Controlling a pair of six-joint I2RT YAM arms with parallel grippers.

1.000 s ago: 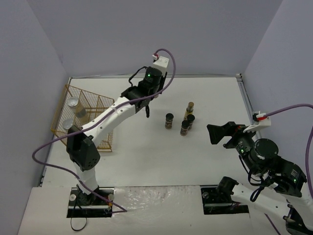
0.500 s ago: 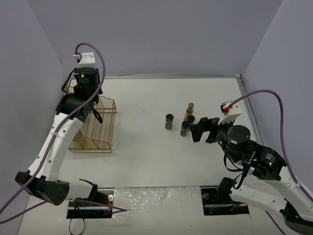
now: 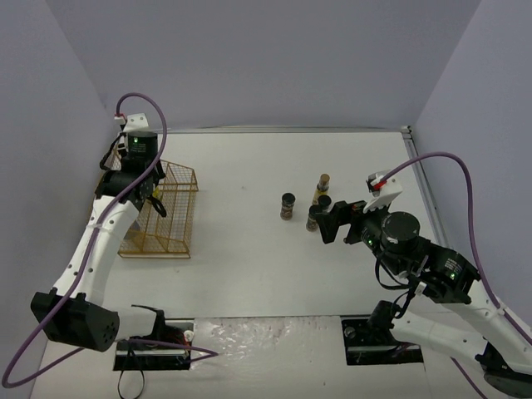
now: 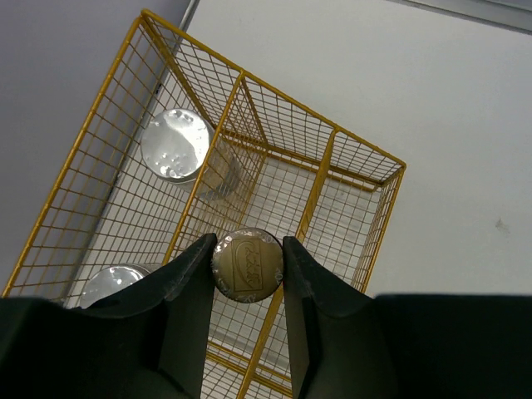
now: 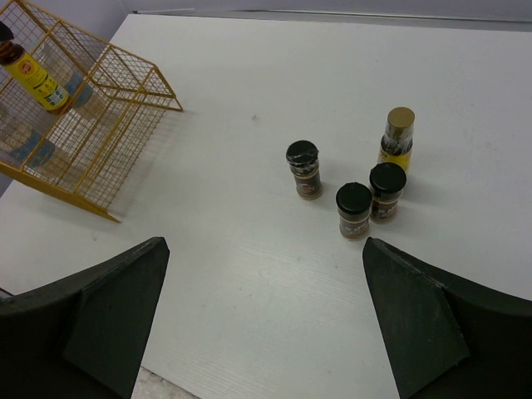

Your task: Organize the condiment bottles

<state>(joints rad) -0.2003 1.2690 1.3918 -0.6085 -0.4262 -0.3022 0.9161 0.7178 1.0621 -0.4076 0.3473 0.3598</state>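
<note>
My left gripper (image 4: 248,243) is shut on the gold cap of a slim yellow-filled bottle (image 5: 30,71), which hangs upright over the gold wire rack (image 4: 274,87). Two silver-capped bottles (image 4: 175,144) (image 4: 112,283) stand inside the rack. Out on the table stand three dark black-capped jars (image 5: 303,170) (image 5: 354,209) (image 5: 387,191) and another slim yellow bottle (image 5: 397,140) with a gold cap. My right gripper (image 5: 264,246) is open and holds nothing, hovering just on the near side of that group, close to the jars (image 3: 314,218) in the top view.
The rack (image 3: 179,170) sits at the table's left side near the left wall. The left arm (image 3: 104,229) arches over it. The back wall and the table's right edge (image 3: 420,179) bound the work area.
The left arm swung from the table's middle to above the rack at the left, staying shut. The right arm came forward and left toward the group of bottles, jaws open throughout.
</note>
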